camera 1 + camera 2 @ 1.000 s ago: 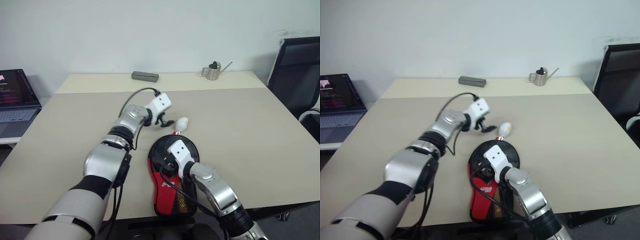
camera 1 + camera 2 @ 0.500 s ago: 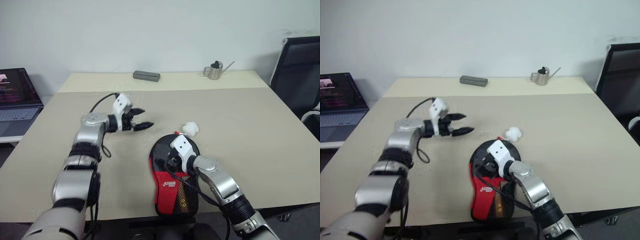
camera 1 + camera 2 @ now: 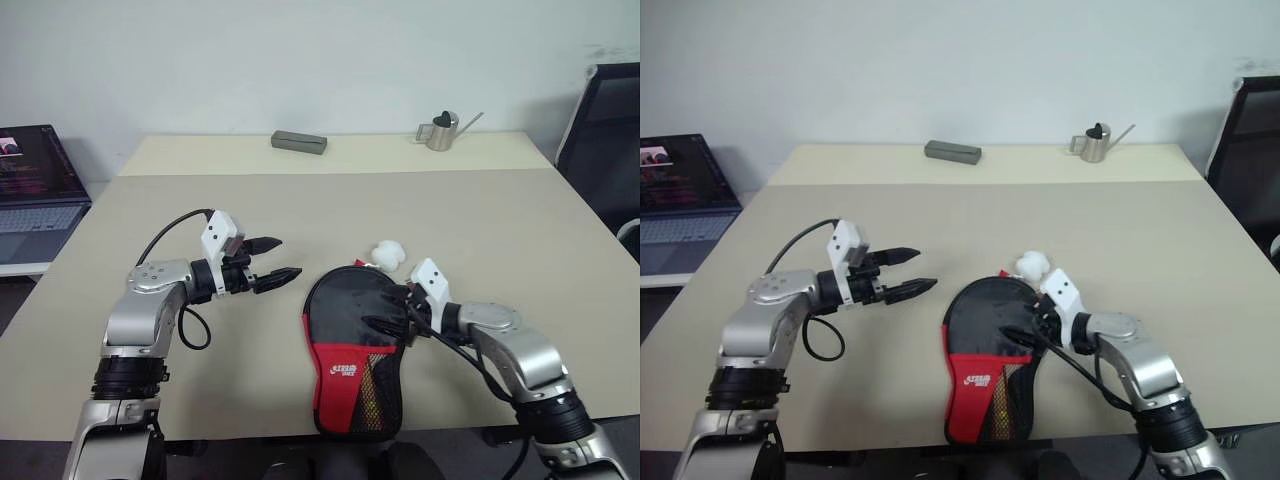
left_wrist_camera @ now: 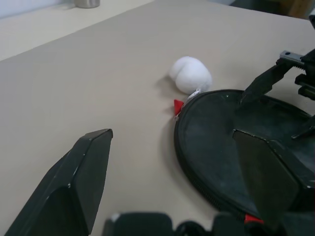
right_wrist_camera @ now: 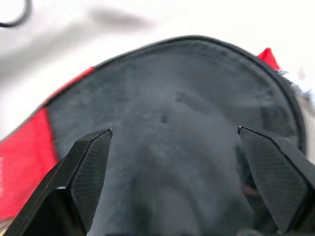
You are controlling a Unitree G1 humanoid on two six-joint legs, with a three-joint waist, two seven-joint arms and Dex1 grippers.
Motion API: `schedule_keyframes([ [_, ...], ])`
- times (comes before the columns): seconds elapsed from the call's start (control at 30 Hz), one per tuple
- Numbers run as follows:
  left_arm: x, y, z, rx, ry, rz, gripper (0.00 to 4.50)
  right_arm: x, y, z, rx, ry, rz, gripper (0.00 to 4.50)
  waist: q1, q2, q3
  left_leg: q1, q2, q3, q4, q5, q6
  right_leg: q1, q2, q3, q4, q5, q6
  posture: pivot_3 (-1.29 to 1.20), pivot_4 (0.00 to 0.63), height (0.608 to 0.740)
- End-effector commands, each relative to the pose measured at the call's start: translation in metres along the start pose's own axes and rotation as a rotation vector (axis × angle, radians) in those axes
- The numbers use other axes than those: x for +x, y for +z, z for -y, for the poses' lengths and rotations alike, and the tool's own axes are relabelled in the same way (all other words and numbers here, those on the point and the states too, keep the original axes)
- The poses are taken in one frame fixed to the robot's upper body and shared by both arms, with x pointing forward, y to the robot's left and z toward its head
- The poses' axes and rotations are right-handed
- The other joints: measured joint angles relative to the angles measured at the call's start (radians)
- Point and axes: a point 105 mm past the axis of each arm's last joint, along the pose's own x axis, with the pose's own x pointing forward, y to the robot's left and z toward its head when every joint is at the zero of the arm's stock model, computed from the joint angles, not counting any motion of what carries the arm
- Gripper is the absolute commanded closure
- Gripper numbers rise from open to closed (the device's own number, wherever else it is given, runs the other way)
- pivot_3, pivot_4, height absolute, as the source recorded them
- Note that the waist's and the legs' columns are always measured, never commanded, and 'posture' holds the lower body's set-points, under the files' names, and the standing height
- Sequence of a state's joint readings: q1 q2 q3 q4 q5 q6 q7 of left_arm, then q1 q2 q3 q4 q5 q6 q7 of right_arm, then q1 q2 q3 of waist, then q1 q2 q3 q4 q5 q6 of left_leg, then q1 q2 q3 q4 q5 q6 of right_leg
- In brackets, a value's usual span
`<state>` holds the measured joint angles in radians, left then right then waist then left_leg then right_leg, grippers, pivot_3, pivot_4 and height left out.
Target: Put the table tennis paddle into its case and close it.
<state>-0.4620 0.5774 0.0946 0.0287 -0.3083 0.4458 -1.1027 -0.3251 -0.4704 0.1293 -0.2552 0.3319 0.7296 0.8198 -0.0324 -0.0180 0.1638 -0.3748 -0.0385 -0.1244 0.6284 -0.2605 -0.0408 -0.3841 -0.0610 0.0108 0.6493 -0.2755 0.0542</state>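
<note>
Nearest the robot, at the front edge of the beige table (image 3: 520,230), lies the paddle-shaped black fabric case (image 3: 352,345) with its red panel, black mesh and white lettering, round end pointing away and narrow mesh end at the table's edge. Through the mesh at the narrow end something reddish and yellowish shows inside, likely the handle of the table tennis paddle (image 3: 372,400), though the blade cannot be made out under the black cover. The right gripper (image 3: 392,311) reaches in from the right over the case's round part, its two black fingers spread wide and holding nothing; whether they touch the fabric cannot be told. To the left of the case, apart from it, the left gripper (image 3: 272,261) hovers above the bare table with its fingers open, pointing toward the case. Just beyond the case's round end sits a small white fluffy ball (image 3: 388,254), tied to a red tab at the rim. Far back stand a grey rectangular box (image 3: 299,142) and a small metal watering can (image 3: 442,130). A laptop (image 3: 35,190) sits off the table's left.
</note>
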Motion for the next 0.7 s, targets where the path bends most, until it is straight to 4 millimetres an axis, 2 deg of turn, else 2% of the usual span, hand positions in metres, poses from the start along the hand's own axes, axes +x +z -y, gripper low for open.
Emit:
schedule_keyframes([
  [0.03,0.001,0.015,0.017,0.071,-0.057,0.010,0.26,-0.023,0.015,0.000,-0.010,0.022,0.039,0.00,0.000,0.000,0.000,-0.003,0.000,0.000,0.000,0.000,0.000,-0.003,0.000,0.000,0.000,0.000,0.000,0.00,0.150,0.740],
  [0.13,0.006,0.017,0.023,0.087,-0.067,0.003,0.26,-0.045,0.016,0.009,-0.013,-0.002,0.012,0.00,0.004,0.000,0.001,-0.008,0.000,0.000,0.001,0.000,0.000,-0.005,-0.001,0.000,-0.002,0.000,0.000,0.00,0.150,0.740],
  [0.4,0.022,0.017,0.043,0.098,-0.188,0.000,0.26,-0.083,0.047,0.023,-0.092,-0.025,0.031,0.00,0.004,0.000,0.003,-0.007,-0.002,0.003,0.001,-0.001,0.001,-0.005,-0.002,0.000,-0.002,0.000,0.000,0.00,0.150,0.740],
  [0.53,0.030,0.017,0.052,0.089,-0.255,0.009,0.26,-0.091,0.052,0.025,-0.130,-0.023,0.007,0.00,0.005,0.000,0.003,-0.008,-0.002,0.003,0.001,-0.001,0.001,-0.004,-0.002,-0.001,-0.002,0.000,0.000,0.00,0.150,0.740],
  [0.7,0.042,0.008,0.063,0.088,-0.331,-0.007,0.26,-0.092,0.052,0.029,-0.155,-0.034,-0.011,0.00,0.004,0.000,0.004,-0.007,-0.002,0.004,0.001,-0.001,0.001,-0.004,-0.002,0.000,-0.002,0.000,0.000,0.00,0.150,0.740],
])
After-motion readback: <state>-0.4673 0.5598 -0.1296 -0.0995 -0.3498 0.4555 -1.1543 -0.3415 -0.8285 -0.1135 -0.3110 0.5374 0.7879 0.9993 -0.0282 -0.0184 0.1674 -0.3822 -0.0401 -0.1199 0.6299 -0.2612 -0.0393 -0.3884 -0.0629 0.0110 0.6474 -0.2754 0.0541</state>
